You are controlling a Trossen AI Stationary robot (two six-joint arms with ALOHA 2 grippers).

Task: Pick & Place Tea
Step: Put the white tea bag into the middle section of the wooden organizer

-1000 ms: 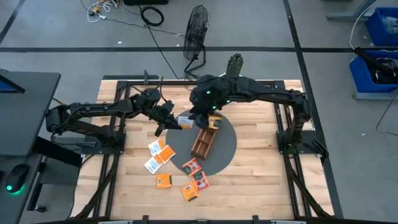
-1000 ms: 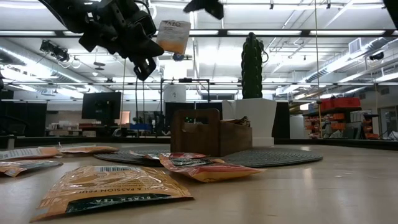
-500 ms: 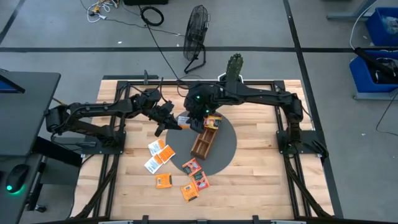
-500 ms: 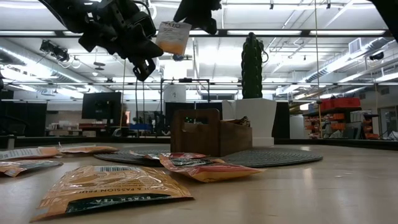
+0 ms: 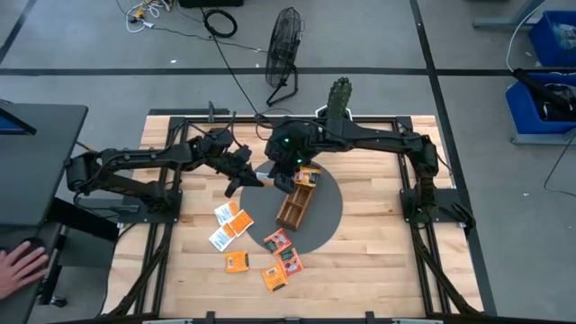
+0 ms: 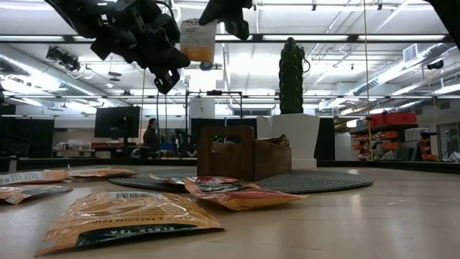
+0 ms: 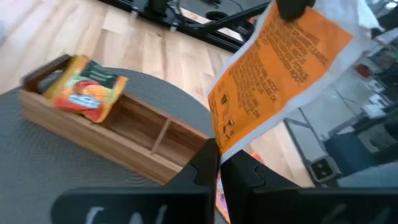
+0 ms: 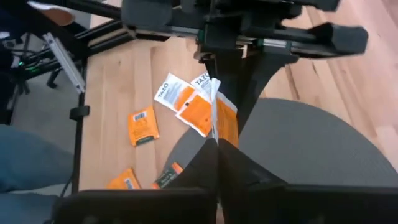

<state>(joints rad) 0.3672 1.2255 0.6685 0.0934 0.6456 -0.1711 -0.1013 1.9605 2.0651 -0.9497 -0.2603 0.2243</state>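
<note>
At the high view's far left edge a person's hand [image 5: 16, 267] rests near the desk. Left of centre, the left gripper [image 5: 253, 178] pinches one corner of an orange sachet [image 7: 280, 74] held in the air, its jaws together on the paper. Just right of it, the right gripper [image 5: 284, 176] is clamped on the sachet's opposite edge. Below them, loose sachets [image 5: 231, 223] lie on the table [image 5: 378, 252], and right of those the tray [image 5: 295, 205] sits on a grey mat [image 5: 328, 211], one sachet in its end compartment.
</note>
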